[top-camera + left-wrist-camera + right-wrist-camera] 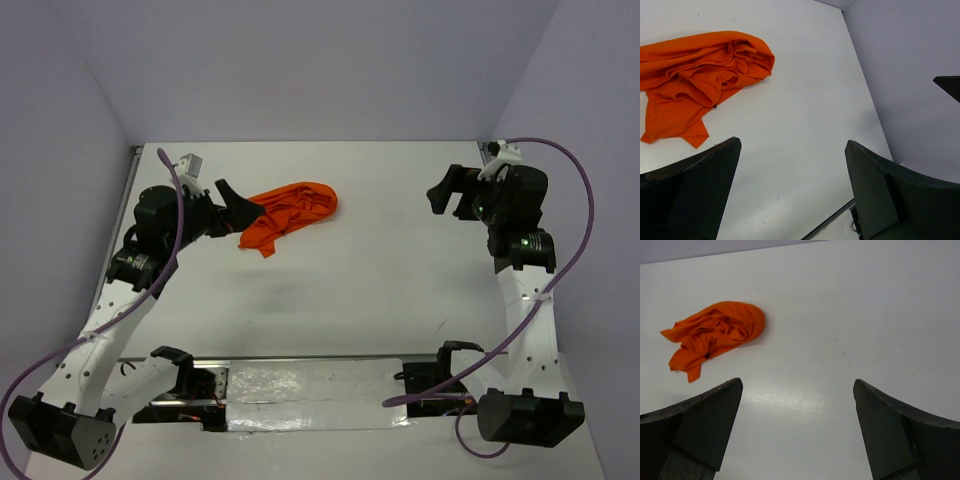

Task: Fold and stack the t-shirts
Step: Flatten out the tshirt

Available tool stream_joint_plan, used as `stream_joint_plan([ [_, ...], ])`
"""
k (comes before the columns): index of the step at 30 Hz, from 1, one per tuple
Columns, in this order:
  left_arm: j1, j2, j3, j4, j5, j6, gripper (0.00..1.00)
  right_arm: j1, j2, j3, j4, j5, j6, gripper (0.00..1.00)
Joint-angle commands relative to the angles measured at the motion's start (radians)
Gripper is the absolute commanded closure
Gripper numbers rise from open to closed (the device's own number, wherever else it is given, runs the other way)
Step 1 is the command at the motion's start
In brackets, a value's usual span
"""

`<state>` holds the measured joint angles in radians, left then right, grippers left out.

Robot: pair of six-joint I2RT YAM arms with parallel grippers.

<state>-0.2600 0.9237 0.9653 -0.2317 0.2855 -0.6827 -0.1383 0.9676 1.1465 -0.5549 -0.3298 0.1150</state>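
Observation:
A bright orange t-shirt point(290, 213) lies crumpled in a heap on the white table, left of centre towards the back. My left gripper point(238, 208) hovers just left of the heap, open, nothing between its fingers. In the left wrist view the t-shirt point(700, 75) fills the upper left, beyond the open left gripper point(792, 145). My right gripper point(448, 192) is raised at the far right, open and empty, well away from the cloth. The right wrist view shows the t-shirt point(715, 332) far off at the upper left and the open right gripper point(797, 382).
Purple walls enclose the table point(380, 260) at the back and both sides. A metal rail point(320, 360) and the arm bases run along the near edge. Purple cables point(580, 230) loop from each arm.

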Motion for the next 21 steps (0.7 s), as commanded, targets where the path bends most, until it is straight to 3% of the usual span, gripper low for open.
stream_joint_plan([
  [1, -0.004, -0.016, 0.030, 0.011, -0.025, 0.008, 0.00, -0.003, 0.010, 0.032, 0.006, -0.017, 0.006, 0.01],
  [5, -0.004, -0.003, 0.032, 0.000, -0.022, 0.000, 0.00, -0.004, 0.014, 0.027, 0.027, -0.081, -0.052, 0.00],
  [9, -0.004, 0.013, 0.032, -0.012, -0.006, -0.011, 0.00, -0.001, 0.014, 0.002, 0.004, -0.262, -0.295, 0.01],
  [12, -0.004, 0.032, 0.020, -0.009, 0.017, -0.028, 0.00, 0.000, 0.011, -0.013, -0.004, -0.369, -0.357, 0.01],
  [21, -0.019, 0.182, 0.016, -0.060, 0.040, -0.103, 0.01, 0.000, 0.029, -0.059, 0.001, -0.423, -0.357, 0.01],
])
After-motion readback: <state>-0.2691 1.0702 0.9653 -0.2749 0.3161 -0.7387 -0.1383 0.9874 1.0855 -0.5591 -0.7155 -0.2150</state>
